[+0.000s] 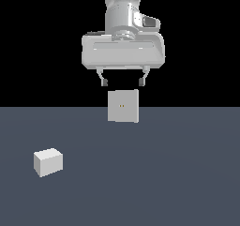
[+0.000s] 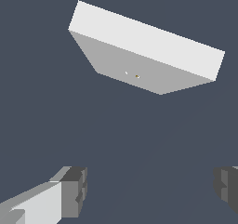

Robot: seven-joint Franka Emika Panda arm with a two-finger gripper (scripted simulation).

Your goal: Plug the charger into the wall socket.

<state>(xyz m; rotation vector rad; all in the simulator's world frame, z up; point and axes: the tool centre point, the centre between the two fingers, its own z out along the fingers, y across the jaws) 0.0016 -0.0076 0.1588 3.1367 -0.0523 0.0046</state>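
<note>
Exterior view: pincer [image 1: 123, 83] spread, empty, above wall socket [image 1: 123, 106]; charger [image 1: 48, 162] well apart.

A bare simulated test scene, not a real room: a flat slate-blue floor [image 1: 178, 183] under a black void, with plain untextured blocks, the charger [image 1: 48, 162] well apart from the wall socket [image 1: 123, 106]

No readable text, labels, brands or numbers anywhere. The wall socket [image 1: 123, 106] face carries only two tiny orange-brown holes at centre, no markings.
</note>
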